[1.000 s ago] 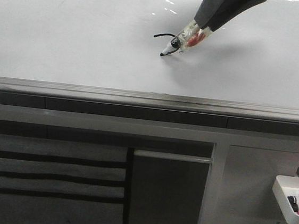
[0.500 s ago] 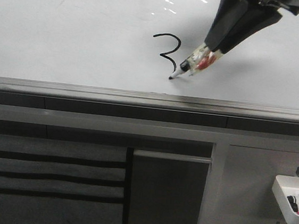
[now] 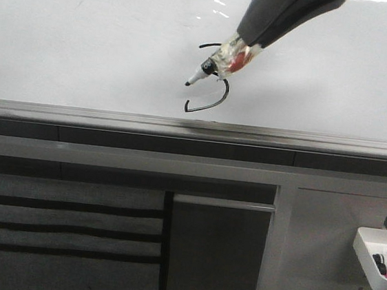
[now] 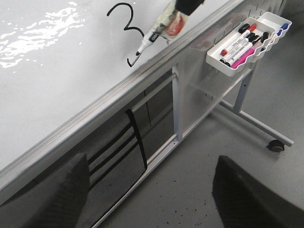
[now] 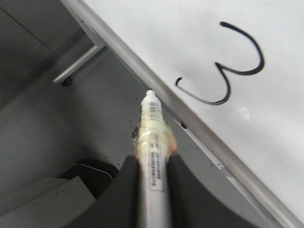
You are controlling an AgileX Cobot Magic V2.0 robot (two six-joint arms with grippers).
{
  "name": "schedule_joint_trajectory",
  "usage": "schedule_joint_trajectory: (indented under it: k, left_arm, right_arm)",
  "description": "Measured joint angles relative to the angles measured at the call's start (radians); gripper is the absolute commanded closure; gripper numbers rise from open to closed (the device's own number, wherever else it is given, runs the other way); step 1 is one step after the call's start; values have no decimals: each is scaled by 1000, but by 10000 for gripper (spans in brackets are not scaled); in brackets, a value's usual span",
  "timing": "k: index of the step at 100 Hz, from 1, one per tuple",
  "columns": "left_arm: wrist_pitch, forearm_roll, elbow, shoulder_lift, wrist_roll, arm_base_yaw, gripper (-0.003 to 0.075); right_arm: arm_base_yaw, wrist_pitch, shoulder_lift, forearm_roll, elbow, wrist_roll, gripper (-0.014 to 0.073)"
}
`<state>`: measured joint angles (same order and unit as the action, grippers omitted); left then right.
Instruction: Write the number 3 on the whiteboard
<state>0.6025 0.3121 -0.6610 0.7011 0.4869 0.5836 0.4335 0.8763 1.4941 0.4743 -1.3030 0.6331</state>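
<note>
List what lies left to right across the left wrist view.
Number 3 → marker → tray of markers, with the whiteboard under the first two.

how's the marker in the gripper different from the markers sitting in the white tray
The held marker is clamped in the right gripper, tilted, its bare tip aimed at the whiteboard beside the number 3; the tray markers lie flat side by side in the white tray. The held one is uncapped and wrapped in tape; the tray ones wear red, black, pink and blue caps. All are slim pens.
</note>
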Motion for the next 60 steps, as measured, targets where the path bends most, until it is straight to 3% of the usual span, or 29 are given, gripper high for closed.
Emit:
schedule_joint_trajectory:
  k: [27, 50, 60]
  left_arm:
    - [0, 0, 0, 0, 0, 0, 218]
    - [-6, 53, 0, 17, 10, 0, 218]
    - [11, 64, -21, 67, 89, 0, 218]
  right_arm:
    - [12, 53, -248, 33, 196, 119, 599]
    - [13, 59, -305, 61, 220, 233, 599]
    - [19, 59, -305, 72, 220, 333, 599]
